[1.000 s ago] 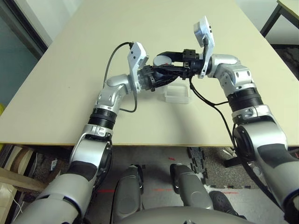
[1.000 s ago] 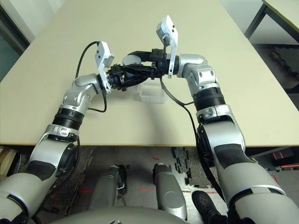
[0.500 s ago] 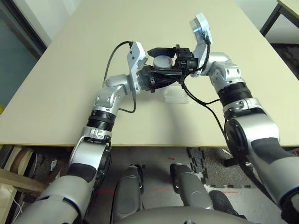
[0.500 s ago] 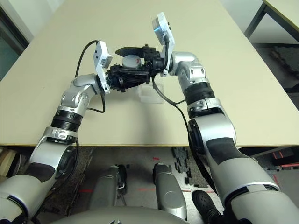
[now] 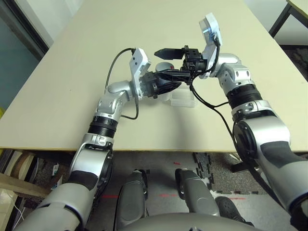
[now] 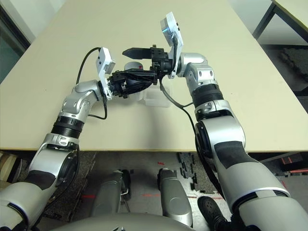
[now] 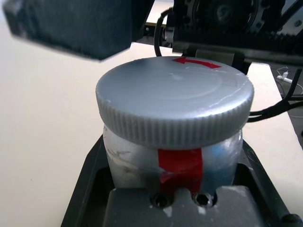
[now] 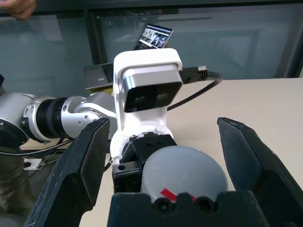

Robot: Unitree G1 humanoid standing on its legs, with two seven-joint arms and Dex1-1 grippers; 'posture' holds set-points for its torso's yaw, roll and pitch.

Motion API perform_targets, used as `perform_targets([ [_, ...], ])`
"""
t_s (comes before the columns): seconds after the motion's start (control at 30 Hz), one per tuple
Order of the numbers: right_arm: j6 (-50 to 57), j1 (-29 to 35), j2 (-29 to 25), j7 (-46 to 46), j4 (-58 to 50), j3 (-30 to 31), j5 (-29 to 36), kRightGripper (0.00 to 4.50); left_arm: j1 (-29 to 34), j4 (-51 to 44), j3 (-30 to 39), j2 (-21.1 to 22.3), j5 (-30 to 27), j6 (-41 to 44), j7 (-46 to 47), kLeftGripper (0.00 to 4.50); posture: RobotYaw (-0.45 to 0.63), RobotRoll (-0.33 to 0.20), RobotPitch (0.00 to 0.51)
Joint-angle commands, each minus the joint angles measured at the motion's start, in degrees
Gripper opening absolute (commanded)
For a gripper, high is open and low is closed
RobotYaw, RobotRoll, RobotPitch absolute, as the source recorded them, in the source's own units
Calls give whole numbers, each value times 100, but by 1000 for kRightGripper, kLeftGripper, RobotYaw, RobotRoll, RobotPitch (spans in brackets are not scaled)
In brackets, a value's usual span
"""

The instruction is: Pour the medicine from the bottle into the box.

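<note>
Up close, bottle [image 7: 173,142] cap's [image 7: 174,106] red arrow.

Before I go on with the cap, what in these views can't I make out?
- Medicine: inside the bottle, hidden by its cap in the left wrist view.
- Box: its far part is covered by the left hand in the head views.
- Whether the cap is loosened: not visible, with the open right hand around it.

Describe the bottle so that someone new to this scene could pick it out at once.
Over the middle of the beige table, the two silver arms meet. There the left gripper clamps the bottle, just above the clear box. It is a small silver-grey cylinder with a red stripe and a ribbed grey cap.
</note>
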Motion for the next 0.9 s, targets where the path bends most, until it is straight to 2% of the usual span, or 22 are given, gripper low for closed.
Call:
perform_targets([
  [0.03,-120,19,-17,-130,6,30,-155,4500,-56,5,-46,-35,32,-31,-3,2640,-196,0,154],
  [0.53,-383,-88,-131,-825,411,3,-618,4500,-69,-61,-29,-68,10,-58,16,2640,-194,0,149],
  [0.9,-183,82,-707,-876,258,-147,-602,4500,-101,-17,-28,-97,-19,-108,61,2640,-202,0,148],
])
